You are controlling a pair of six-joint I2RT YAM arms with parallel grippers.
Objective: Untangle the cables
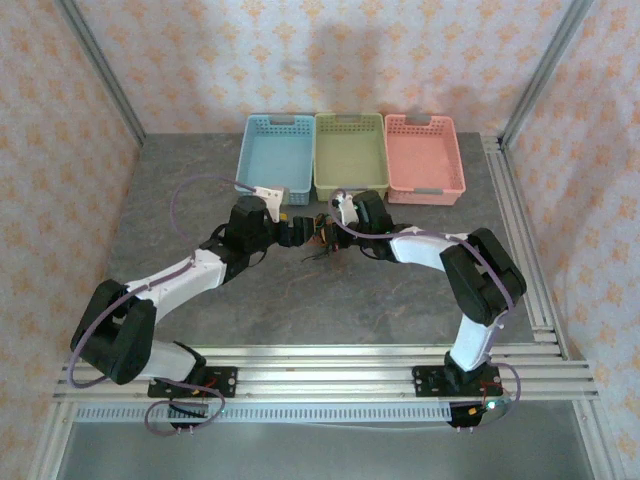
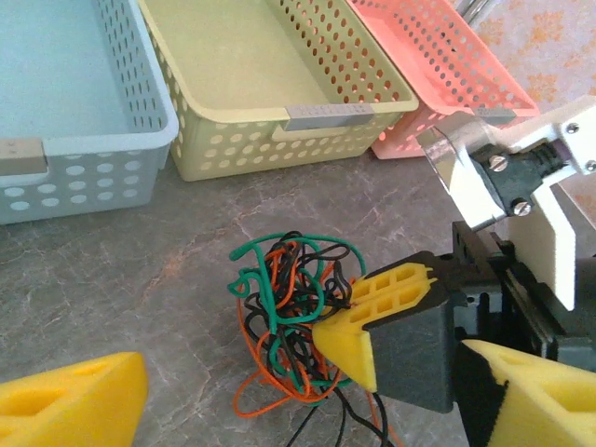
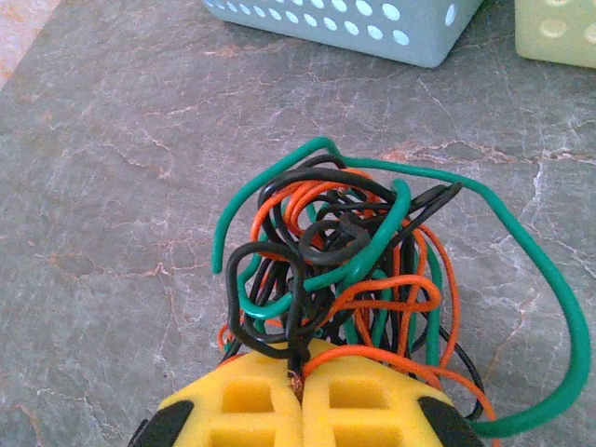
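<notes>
Three perforated plastic baskets stand side by side at the far edge of a grey marbled tabletop (image 1: pixel 330 310): blue basket (image 1: pixel 272 160) left, green basket (image 1: pixel 350 155) centre, pink basket (image 1: pixel 424 160) right. Aluminium rails (image 1: pixel 330 365) border the near and right edges, and patterned wallpaper (image 1: pixel 300 50) lines the walls.

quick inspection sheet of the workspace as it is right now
surface: grey marbled table
job's things: tangled cables, green, orange and black, one clump
clutter: blue basket, green basket, pink basket at far edge, all look empty
grippers: right gripper shut on the tangled cables; left gripper open, facing the clump
cables: lilac hoses looping along both arms
surroundings: patterned walls, aluminium frame
</notes>
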